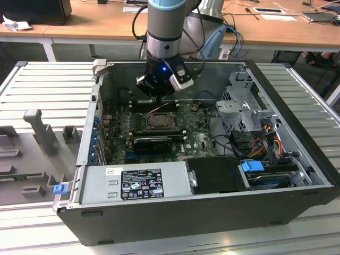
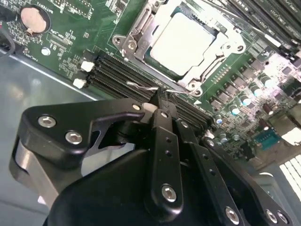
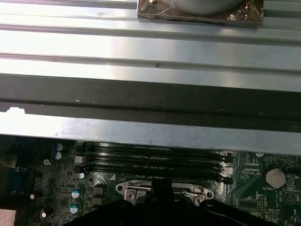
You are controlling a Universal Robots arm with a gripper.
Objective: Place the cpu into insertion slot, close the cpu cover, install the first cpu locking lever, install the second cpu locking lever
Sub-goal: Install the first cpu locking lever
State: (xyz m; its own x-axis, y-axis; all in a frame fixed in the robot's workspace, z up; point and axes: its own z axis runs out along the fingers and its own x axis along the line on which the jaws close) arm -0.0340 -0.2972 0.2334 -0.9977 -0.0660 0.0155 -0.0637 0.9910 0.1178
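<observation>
The cpu [image 2: 181, 41] sits in the insertion slot [image 2: 141, 28] under the cpu cover [image 2: 214, 56], inside the open computer case [image 1: 175, 218] on a ribbed metal bench [image 1: 48, 85], wooden desks [image 1: 90, 24] behind; the fingers [image 2: 160, 106] are pinched together on a thin wire lever [image 2: 143, 87].

Wooden desks [image 1: 79, 24] along the rear, white papers [image 1: 276, 13] lying on them, ribbed grey metal work surface [image 1: 48, 87] in the foreground, cables [image 1: 236, 37] hanging at desk edge, even indoor lighting.
</observation>
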